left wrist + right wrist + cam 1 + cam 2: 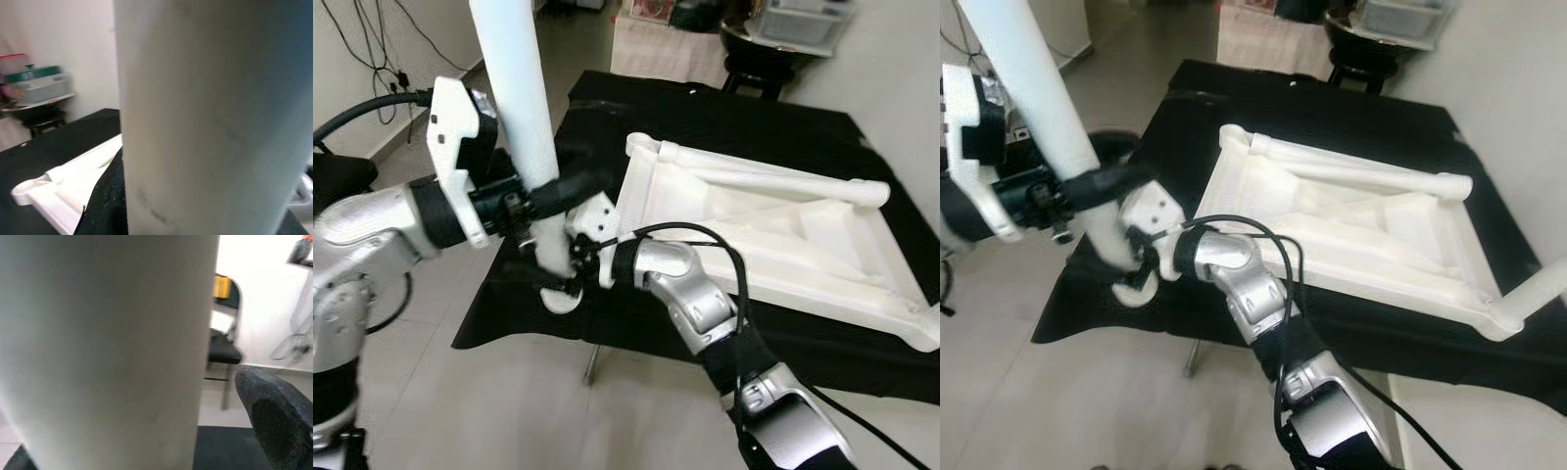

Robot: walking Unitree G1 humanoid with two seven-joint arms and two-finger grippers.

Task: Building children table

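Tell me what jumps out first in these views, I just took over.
A long white table leg stands nearly upright at the black table's near-left edge, with the left gripper clamped around its middle and the right gripper at its lower end. Right of it, the upturned white tabletop lies on the black cloth.

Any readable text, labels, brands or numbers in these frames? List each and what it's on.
None readable.
White table leg, held by both grippers: plain, no print.
Upturned white table top on the black cloth: no markings.
Lidded storage box in the background: too blurred to read.
Yellow item on the folding chair: too blurred to read.
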